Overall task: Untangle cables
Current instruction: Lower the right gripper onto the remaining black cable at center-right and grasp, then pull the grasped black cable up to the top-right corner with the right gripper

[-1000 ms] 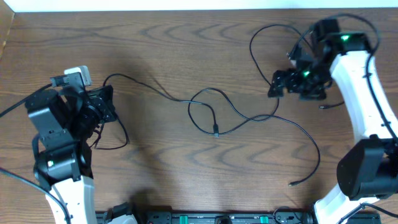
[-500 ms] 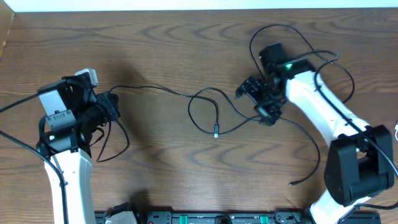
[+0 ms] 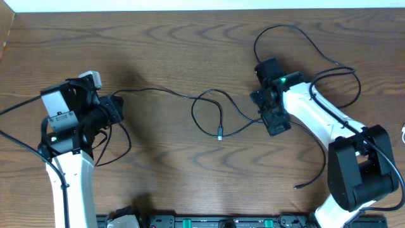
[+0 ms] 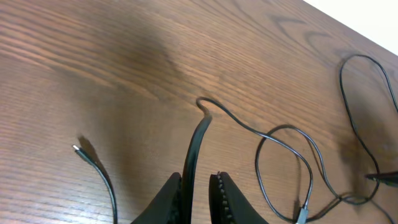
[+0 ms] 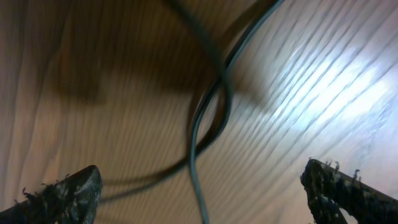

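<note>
Thin black cables lie tangled across the wooden table. One cable [image 3: 166,94] runs from my left gripper [image 3: 114,109] to a loop [image 3: 204,101] in the middle, with a plug end [image 3: 219,135] below it. In the left wrist view my left gripper [image 4: 200,198] is part open, with this cable [image 4: 239,123] between its fingers. My right gripper [image 3: 276,121] hovers low over a crossing of cables right of centre. In the right wrist view it [image 5: 199,199] is wide open, with a cable strand [image 5: 198,146] between the fingers, not gripped. No white cable shows.
A cable arc [image 3: 297,30] curls at the far right back. A loose cable end [image 3: 297,187] lies at the front right. Another loose end [image 4: 76,148] lies to the front of my left gripper. The table's front edge holds a black rail [image 3: 209,221].
My right arm has swung from the back right to the cable crossing right of centre and lowered. My left gripper moved slightly right with its cable, which now lies straighter.
</note>
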You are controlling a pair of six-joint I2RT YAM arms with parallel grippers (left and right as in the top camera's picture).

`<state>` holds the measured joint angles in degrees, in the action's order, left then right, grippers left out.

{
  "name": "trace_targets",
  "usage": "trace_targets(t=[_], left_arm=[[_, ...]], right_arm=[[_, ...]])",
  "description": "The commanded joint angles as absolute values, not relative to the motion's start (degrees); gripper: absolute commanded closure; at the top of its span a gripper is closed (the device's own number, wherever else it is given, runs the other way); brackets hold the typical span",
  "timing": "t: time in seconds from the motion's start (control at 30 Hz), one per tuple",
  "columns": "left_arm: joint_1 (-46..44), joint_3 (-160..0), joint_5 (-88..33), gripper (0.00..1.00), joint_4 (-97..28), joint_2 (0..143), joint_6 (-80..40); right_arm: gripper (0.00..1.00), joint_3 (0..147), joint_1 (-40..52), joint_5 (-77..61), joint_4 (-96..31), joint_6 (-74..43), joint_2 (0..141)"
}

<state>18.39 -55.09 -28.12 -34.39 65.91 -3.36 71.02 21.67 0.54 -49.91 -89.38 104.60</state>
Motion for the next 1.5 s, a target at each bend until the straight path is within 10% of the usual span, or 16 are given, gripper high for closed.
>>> trace_targets(t=[0.0, 0.37, 0.7, 1.17, 1.47], left_arm=[[16.27, -55.46, -27.99, 0.86, -34.50, 65.87, -2.59], [13.04, -55.46, -27.99, 0.88, -35.16, 65.87, -2.17], [13.04, -55.46, -28.03, 0.42, -39.31, 65.91, -2.20], [7.09, -55.46, -27.79, 0.37, -42.96, 65.91, -1.10], [4.67, -55.46, -27.79, 0.36, -43.03, 65.91, -1.10]], right_arm=[[0.01, 69.14, 22.22, 8.71, -49.15, -91.70, 104.18], [0.04, 64.69, 21.65, 14.44, -43.20, -87.33, 104.22], [0.07, 63.13, 21.80, 14.46, -37.23, -83.05, 104.29], [0.09, 63.09, 22.35, 14.22, -36.84, -83.07, 107.92], [0.54, 63.05, 22.35, 13.80, -36.84, -83.05, 110.67]])
